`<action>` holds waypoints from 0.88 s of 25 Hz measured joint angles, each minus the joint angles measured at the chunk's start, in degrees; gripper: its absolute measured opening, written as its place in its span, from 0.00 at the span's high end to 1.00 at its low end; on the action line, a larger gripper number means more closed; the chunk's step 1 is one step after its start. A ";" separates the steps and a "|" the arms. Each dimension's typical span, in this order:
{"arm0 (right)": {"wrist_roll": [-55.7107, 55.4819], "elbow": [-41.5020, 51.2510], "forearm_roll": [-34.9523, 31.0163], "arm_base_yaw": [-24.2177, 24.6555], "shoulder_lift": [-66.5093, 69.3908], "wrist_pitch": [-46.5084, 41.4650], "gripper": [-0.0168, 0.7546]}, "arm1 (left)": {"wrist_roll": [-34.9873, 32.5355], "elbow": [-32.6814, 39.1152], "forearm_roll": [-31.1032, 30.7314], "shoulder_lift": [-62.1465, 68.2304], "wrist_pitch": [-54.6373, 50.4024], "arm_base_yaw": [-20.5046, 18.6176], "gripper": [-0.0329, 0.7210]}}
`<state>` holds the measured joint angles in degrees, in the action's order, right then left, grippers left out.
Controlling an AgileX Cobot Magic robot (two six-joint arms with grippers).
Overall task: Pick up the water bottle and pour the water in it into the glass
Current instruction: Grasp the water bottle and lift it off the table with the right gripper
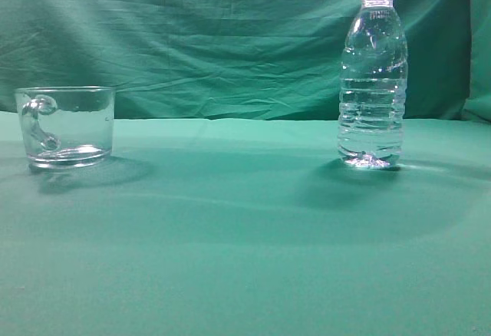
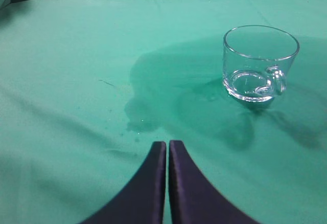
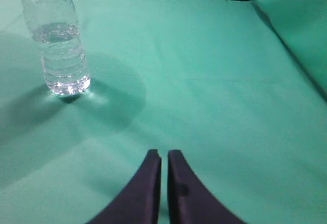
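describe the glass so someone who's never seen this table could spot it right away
On the green cloth, look to the left side, far from the bottle standing on the right. The glass is short, wide and clear, and looks empty. Unlike the tall ribbed bottle, it has straight sides and a looped handle.

Left gripper (image 2: 167, 150) low over the green cloth (image 2: 76, 81), dark fingers (image 2: 153, 183) pressed together tip to tip with only a hairline seam between, nothing held, pointing out across the cloth. Right gripper (image 3: 164, 157) likewise low over the cloth, dark fingers (image 3: 148, 193) closed side by side, a thin slit between them, empty. Neither arm nor gripper visible in the exterior view. Wrists themselves out of frame in both wrist views; only the curved finger pairs showing.
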<state>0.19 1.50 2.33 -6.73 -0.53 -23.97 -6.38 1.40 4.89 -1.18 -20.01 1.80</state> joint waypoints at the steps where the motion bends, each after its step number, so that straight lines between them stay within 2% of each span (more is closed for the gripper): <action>1: 1.02 0.00 0.39 0.00 0.00 0.49 0.98 | 0.00 0.00 0.00 0.00 0.00 0.00 0.96; 4: 1.41 0.19 0.77 0.00 0.00 7.34 0.98 | 0.00 0.00 0.00 0.00 0.00 0.00 0.96; 8: -4.44 0.19 -0.34 0.00 0.00 25.52 0.98 | 0.00 0.00 0.00 0.00 0.00 0.00 0.96; 11: -6.52 0.19 -0.49 0.00 0.00 34.16 0.98 | 0.00 0.00 0.00 0.00 0.00 0.00 0.96; 13: -8.17 0.19 -0.49 0.00 0.00 34.13 0.98 | 0.00 0.00 0.00 0.00 0.00 0.00 0.96; 16: -11.68 -3.08 -0.49 0.00 2.16 28.05 0.98 | 0.00 0.00 0.00 0.00 0.00 0.00 0.96; 22: -13.24 -11.46 -0.49 0.00 18.17 23.10 0.98 | 0.00 0.00 0.00 0.00 0.00 0.00 0.96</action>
<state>-13.05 -9.96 1.84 -6.73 17.64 -0.87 -6.38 1.40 4.89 -1.18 -20.01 1.80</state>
